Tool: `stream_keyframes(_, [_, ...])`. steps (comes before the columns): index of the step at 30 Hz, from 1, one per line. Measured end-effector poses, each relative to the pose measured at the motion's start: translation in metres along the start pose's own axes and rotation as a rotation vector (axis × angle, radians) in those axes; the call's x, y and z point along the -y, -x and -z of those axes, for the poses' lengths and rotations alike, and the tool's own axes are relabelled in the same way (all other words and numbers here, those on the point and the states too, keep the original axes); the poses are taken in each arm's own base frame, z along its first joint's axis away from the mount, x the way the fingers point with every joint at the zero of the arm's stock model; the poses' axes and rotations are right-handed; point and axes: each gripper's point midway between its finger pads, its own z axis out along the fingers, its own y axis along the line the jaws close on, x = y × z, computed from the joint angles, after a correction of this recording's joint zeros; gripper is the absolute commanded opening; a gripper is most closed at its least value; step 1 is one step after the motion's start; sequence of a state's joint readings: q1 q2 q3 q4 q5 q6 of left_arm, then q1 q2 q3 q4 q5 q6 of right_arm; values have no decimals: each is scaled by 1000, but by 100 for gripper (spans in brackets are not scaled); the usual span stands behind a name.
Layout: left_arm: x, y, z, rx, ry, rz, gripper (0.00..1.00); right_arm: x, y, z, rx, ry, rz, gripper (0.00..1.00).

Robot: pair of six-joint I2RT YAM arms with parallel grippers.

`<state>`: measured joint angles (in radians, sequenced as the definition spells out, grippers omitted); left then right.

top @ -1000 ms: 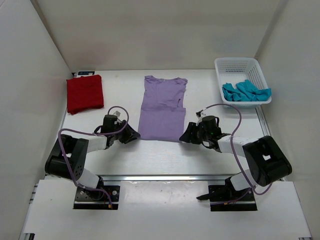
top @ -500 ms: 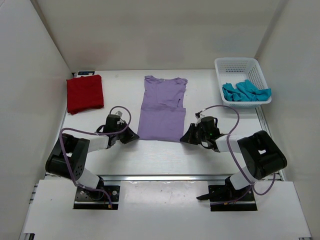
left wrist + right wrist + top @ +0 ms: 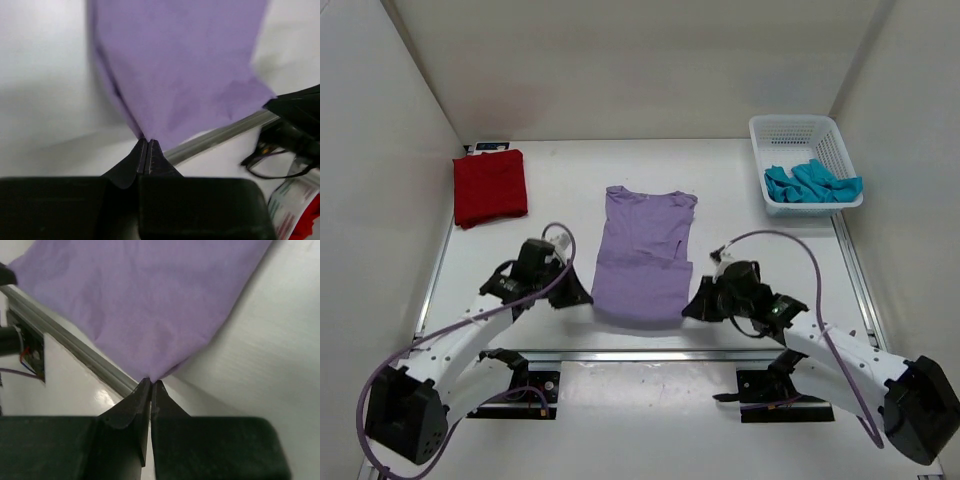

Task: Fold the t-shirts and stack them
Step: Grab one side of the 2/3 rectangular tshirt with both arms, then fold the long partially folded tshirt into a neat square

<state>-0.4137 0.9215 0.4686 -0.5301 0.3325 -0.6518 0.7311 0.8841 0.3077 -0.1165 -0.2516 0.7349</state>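
Note:
The lavender t-shirt [image 3: 642, 258] lies lengthwise in the middle of the table, its hem end lifted toward the near edge. My left gripper [image 3: 582, 296] is shut on the hem's left corner [image 3: 145, 135]. The hem's right corner [image 3: 152, 376] is pinched in my right gripper [image 3: 692, 306], which is also shut. Between the two grips the cloth [image 3: 180, 70] hangs stretched, also seen as cloth [image 3: 145, 300] in the right wrist view. A folded dark red t-shirt [image 3: 489, 186] rests at the back left. The teal t-shirt [image 3: 810, 183] lies crumpled in the basket.
A white mesh basket [image 3: 804, 131] stands at the back right corner. A metal rail [image 3: 650, 354] runs along the table's near edge, just under the lifted hem. White walls close in the left, back and right sides.
Both grippers closed on the hem corners of the lavender t-shirt, then pulled back toward the near edge. The whole shirt slid nearer and its hem rose off the table.

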Motion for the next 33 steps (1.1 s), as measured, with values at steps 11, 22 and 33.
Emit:
stream_keyframes(11, [77, 198, -2, 314, -69, 10, 0, 15, 251, 9, 315, -67, 1, 0])
stream_keyframes(22, [53, 323, -97, 407, 46, 85, 13, 89, 365, -68, 301, -62, -48, 10])
stream_keyframes(33, [24, 389, -81, 560, 27, 137, 76, 97, 399, -77, 316, -79, -29, 48])
